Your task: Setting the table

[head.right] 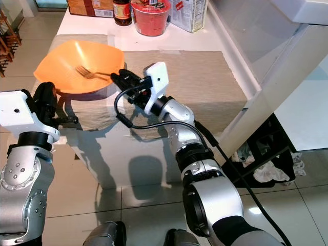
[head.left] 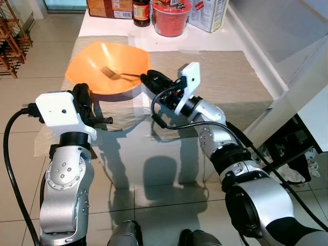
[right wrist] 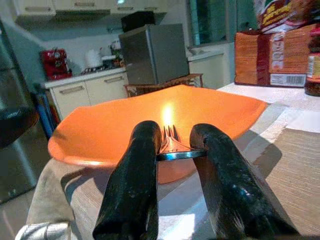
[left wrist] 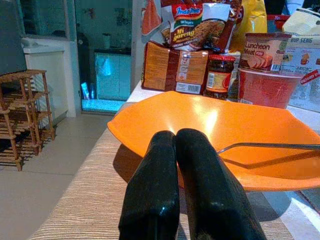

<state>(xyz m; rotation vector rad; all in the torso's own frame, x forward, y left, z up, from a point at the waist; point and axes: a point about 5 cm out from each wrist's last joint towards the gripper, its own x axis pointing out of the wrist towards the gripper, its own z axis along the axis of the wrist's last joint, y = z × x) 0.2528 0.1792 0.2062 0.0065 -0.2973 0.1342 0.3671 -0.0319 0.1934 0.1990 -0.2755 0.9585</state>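
Now | right claw [right wrist: 172, 150] clamps fork [head.left: 114, 75] over orange bowl [head.left: 89, 61] | left claw [left wrist: 185, 190] together | noodle cup [head.left: 170, 19] behind

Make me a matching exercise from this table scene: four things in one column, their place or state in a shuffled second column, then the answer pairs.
Things
1. fork
2. orange bowl
3. left gripper
4. red cup

Place or state
A. at the far end of the table, among the food packets
B. fingers pressed shut, holding nothing, just short of the bowl
C. handle clamped by the right gripper, tines over the bowl
D. resting on the beige placemat

Pairs: 1-C, 2-D, 3-B, 4-A
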